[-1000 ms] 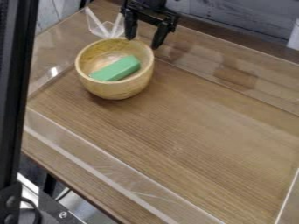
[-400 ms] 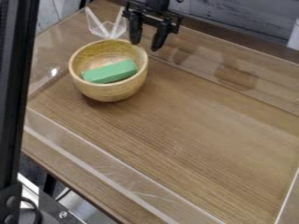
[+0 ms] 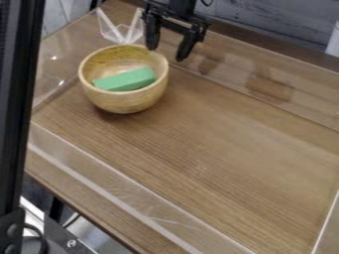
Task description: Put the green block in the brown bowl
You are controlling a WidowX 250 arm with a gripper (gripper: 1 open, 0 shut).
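Observation:
The green block [image 3: 127, 80] lies flat inside the brown bowl [image 3: 99, 94], which sits on the wooden table at the upper left. My black gripper [image 3: 172, 45] hangs just behind and to the right of the bowl, above its far rim. Its two fingers stand apart with nothing between them, so it is open. The block is free of the gripper.
A V-shaped clear plastic piece [image 3: 119, 28] stands behind the bowl at the table's far edge. A dark vertical post [image 3: 16, 109] runs down the left side. The wooden table [image 3: 212, 159] has a clear raised rim along its edges.
The bowl with the block sits slightly further left than a second ago. The gripper has moved slightly right and toward the front.

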